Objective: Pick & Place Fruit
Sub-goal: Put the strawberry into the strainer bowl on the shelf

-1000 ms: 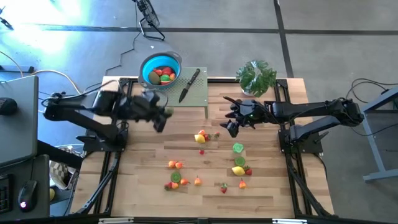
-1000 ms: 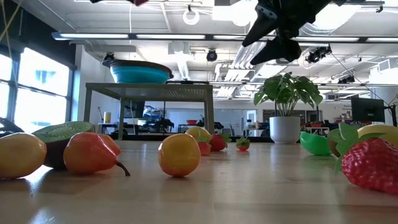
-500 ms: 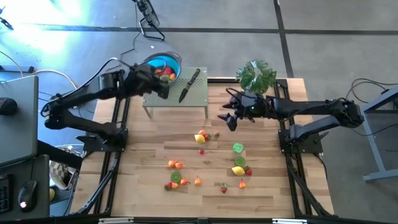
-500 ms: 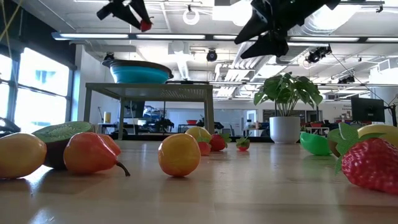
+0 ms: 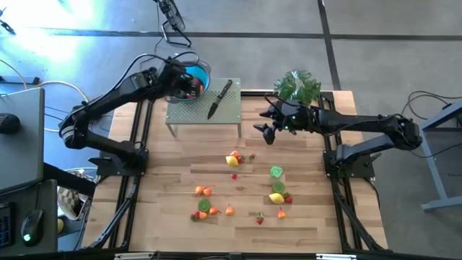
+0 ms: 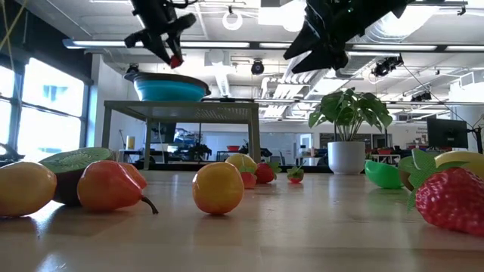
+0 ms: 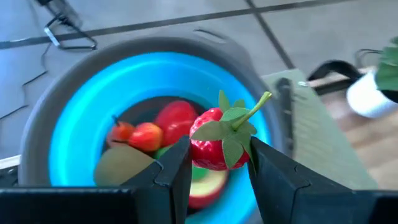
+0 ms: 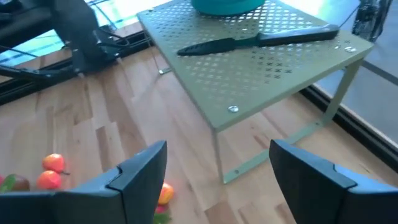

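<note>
My left gripper (image 5: 189,87) hangs over the blue bowl (image 7: 81,118), shut on a red strawberry (image 7: 211,149) with a green leafy cap. The bowl stands on the green perforated stand (image 5: 209,110) and holds several fruit pieces (image 7: 163,124). More fruit (image 5: 232,159) lies scattered on the wooden table. My right gripper (image 8: 217,177) is open and holds nothing. It hovers above the table just right of the stand (image 8: 261,68). In the low view the left gripper (image 6: 170,51) shows above the bowl (image 6: 172,89). My left gripper pinches the strawberry's red body (image 7: 202,155) between its two fingers (image 7: 177,165), one on each side. The fingers slant downward toward the bowl. The strawberry is lifted clear above the bowl's contents, with its leafy cap and stem (image 7: 252,112) showing above the fingers.
A black-handled knife (image 5: 220,97) lies on the stand beside the bowl. A potted plant (image 5: 296,88) stands at the table's far right. Green, yellow, red and orange fruit (image 5: 276,184) lie mixed across the table.
My left gripper, still shut on the strawberry, has swung from over the table in front of the stand toward the far edge, and is now over the blue bowl. My right gripper has drifted a little toward the far edge and rolled, staying open.
</note>
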Robot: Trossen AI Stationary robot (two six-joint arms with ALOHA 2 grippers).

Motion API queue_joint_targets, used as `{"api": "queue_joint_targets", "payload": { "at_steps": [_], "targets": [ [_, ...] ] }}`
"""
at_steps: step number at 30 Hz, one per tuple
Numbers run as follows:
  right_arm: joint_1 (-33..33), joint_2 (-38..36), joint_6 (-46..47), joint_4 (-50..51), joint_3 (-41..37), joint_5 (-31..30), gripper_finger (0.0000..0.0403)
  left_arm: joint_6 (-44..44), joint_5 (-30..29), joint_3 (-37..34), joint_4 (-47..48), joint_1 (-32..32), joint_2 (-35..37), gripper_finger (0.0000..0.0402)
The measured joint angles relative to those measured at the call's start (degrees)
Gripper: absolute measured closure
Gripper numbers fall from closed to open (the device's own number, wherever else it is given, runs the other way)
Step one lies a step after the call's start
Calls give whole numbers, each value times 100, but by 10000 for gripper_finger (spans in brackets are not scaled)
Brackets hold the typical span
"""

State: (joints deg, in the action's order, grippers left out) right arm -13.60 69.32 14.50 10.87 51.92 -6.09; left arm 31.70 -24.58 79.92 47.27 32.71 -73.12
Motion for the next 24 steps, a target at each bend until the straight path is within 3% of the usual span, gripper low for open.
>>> {"api": "queue_joint_targets", "payload": {
  "at_steps": [6,11,24],
  "targets": [
    [-199,0,-20,2,0,-292,127,-30,39,0,-1,459,-260,270],
    [-331,0,6,1,0,-618,127,-226,601,-2,1,824,-454,270],
    [-595,0,22,3,0,-625,127,-435,1228,-4,-7,1349,-864,270]
  ]
}}
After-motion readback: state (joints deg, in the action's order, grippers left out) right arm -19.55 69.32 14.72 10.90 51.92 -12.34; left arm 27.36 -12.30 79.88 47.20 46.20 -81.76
